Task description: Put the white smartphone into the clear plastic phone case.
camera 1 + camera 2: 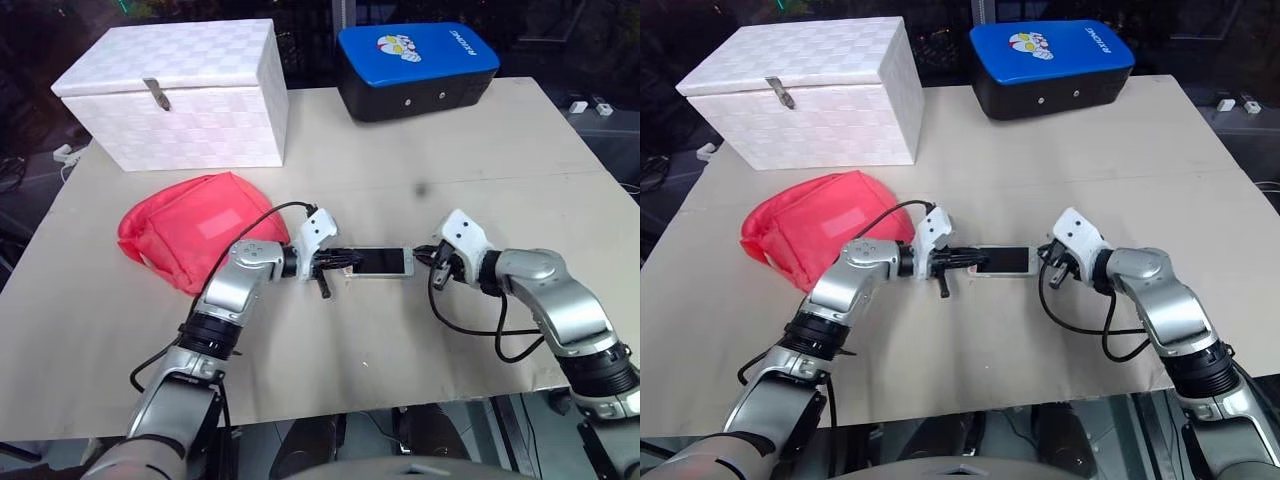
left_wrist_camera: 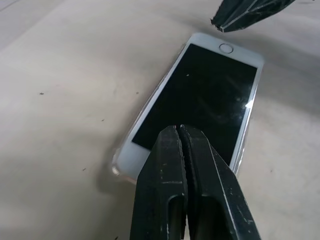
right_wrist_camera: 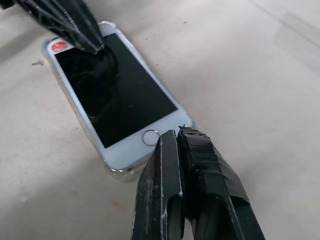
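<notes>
Two robot arms are reaching in over one tabletop, meeting at its middle. Going left to right: one red bag is lying at the left, then the left gripper is resting its pressed-together fingers on one end of the one white phone. That phone is sitting face up inside one clear case, flat on the tabletop. At its home-button end, the right gripper is holding its fingers together too. Farther back, one white box and one blue-lidded case are standing.
</notes>
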You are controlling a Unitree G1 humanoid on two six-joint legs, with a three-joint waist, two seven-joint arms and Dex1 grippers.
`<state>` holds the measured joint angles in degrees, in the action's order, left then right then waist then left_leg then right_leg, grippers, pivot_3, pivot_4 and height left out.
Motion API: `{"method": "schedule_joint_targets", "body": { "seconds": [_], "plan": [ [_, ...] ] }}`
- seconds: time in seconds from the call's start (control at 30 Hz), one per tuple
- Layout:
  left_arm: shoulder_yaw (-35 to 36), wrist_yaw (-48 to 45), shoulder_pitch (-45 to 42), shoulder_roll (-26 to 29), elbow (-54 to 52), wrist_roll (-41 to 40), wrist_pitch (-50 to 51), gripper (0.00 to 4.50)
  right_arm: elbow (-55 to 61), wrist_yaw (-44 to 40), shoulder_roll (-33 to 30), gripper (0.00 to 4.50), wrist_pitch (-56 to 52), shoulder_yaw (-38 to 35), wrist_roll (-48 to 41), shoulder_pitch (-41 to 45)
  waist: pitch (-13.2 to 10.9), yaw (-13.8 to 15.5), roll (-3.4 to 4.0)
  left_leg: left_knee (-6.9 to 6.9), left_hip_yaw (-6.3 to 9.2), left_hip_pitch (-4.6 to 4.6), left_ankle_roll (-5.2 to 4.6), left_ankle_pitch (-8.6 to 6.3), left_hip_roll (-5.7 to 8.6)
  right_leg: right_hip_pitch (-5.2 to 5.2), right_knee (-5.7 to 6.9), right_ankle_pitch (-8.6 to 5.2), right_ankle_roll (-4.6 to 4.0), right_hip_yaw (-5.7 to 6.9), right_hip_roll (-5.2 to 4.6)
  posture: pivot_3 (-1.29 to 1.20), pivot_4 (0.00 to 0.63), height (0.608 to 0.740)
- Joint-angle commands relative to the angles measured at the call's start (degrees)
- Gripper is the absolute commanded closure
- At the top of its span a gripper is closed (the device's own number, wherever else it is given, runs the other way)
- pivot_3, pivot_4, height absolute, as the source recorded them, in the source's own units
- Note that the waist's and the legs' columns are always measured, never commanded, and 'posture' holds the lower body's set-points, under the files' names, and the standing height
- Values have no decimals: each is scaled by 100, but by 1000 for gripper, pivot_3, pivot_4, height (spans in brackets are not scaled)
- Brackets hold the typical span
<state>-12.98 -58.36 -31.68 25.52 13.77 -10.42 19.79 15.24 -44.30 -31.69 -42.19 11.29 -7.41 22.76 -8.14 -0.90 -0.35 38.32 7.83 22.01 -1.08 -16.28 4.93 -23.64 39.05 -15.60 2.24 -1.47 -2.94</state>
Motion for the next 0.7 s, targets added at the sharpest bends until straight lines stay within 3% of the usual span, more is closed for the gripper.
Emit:
{"method": "schedule_joint_targets", "body": {
  "seconds": [0.03,0.6,0.7],
  "plan": [
    [-66,19,91,30,50,114,62,4407,-8,-125,-28,4500,122,106,-67,159,0,0,0,0,0,0,0,0,0,0,0,0,0,0,0,0,150,740],
    [-217,211,290,-133,-32,282,-13,4407,-2363,-1400,-263,4500,-90,1486,347,974,120,7,-28,0,9,-42,-1,-1,0,51,-11,0,0,11,0,0,150,740],
    [-222,241,339,-149,-93,282,5,4407,-2760,-1457,-172,4500,41,1631,475,1086,136,16,-43,-8,16,-91,-4,-4,0,99,-24,-1,-1,19,-1,0,150,740]
  ]
}}
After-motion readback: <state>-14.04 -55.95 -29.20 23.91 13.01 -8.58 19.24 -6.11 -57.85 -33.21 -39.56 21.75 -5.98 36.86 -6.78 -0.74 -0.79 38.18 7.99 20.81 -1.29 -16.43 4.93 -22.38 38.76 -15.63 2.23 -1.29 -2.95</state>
